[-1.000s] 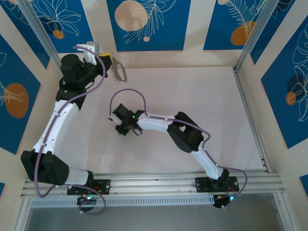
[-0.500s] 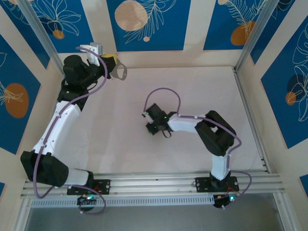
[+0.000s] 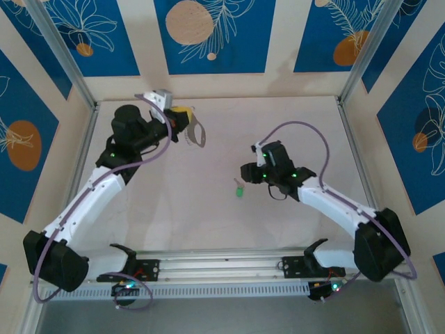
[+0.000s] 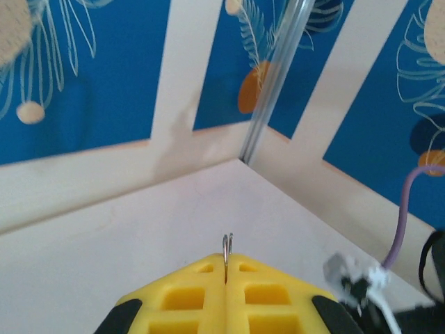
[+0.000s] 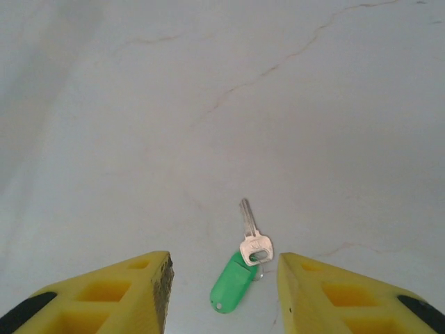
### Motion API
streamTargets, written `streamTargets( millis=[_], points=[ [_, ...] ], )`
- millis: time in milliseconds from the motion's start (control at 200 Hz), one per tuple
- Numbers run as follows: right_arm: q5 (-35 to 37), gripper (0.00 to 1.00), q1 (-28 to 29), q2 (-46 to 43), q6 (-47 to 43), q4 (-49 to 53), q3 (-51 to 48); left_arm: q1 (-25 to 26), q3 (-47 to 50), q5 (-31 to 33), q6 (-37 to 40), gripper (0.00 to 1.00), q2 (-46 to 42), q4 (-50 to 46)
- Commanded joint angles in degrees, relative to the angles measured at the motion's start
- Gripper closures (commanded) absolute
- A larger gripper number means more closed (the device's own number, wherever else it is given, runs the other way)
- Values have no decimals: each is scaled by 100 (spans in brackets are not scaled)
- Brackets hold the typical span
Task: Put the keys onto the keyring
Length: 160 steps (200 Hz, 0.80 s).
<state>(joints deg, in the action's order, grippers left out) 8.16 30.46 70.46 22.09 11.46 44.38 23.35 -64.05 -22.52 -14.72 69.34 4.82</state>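
left pincer [image 4: 226, 263] is clamped shut on the keyring [image 4: 227, 243], held up before blue leaf-print walls [image 4: 90, 83]. right pincer [image 5: 224, 261] stands open over the pale veined table [image 5: 313, 104], gripping nothing; between its fingers, just ahead, lie a silver key [image 5: 252, 236] and its green tag [image 5: 233, 282].

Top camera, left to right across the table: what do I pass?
Left gripper clamped on the keyring → key with green tag → right gripper, open.
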Motion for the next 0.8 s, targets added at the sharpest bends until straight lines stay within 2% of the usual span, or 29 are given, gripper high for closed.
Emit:
streamTargets(
  millis=[0,220,420,795],
  points=[
    [-803,55,-319,-129,570,-122,-492,239,357,227,-42,100,-298,292],
    [-1365,56,-434,492,958,-603,-704,542,975,457,-57,100,-577,330],
    [-1414,59,-271,1180,1303,-1044,-708,585,1167,495,-143,100,-519,536],
    [-1141,62,3,2131,1226,-1138,-312,596,1237,383,-228,100,-432,753]
  ],
)
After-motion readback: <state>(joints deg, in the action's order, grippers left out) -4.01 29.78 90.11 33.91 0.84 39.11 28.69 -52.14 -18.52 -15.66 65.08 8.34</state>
